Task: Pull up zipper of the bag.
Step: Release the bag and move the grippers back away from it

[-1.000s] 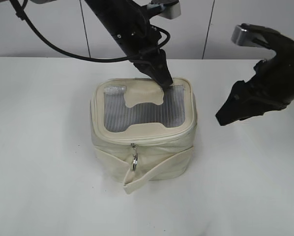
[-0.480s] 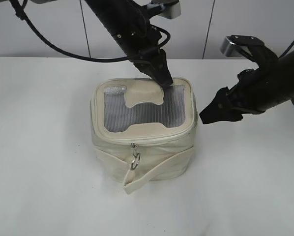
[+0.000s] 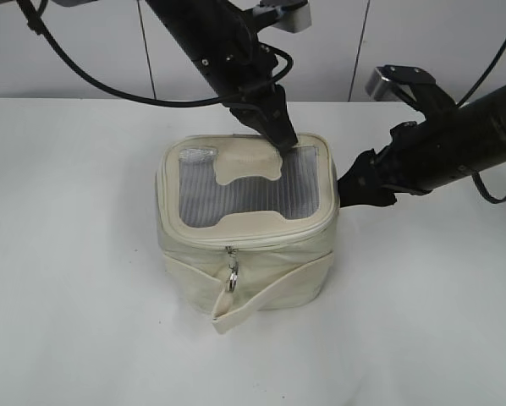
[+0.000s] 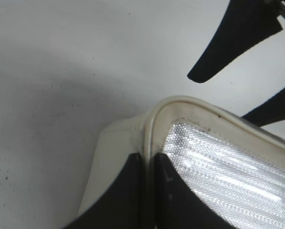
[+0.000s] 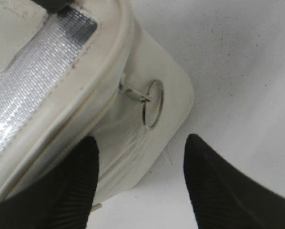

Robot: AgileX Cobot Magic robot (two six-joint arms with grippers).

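The cream-white bag point(image 3: 194, 254) stands on the white table, its grey mesh lid up. My left gripper point(image 3: 285, 145) is shut on the lid's raised rim at the back right corner; in the left wrist view the fingertips point(image 4: 147, 158) pinch the rim piping of the bag point(image 4: 214, 157). My right gripper point(image 3: 348, 190) is open and empty, close beside the bag's right side. In the right wrist view its jaws point(image 5: 142, 139) flank the bag's side wall point(image 5: 133, 129), below the zipper's slider with a silver ring pull point(image 5: 151, 101). A second ring pull point(image 3: 233, 279) hangs at the zipper on the front.
A loose cream strap end point(image 3: 236, 311) lies on the table point(image 3: 75, 296) in front of the bag. A grey wall point(image 3: 84, 51) runs behind the table. Black cables point(image 3: 92, 80) hang from the left arm.
My right arm has moved left and closer to the bag's right side, its jaws still open. The left gripper and the bag have not moved.
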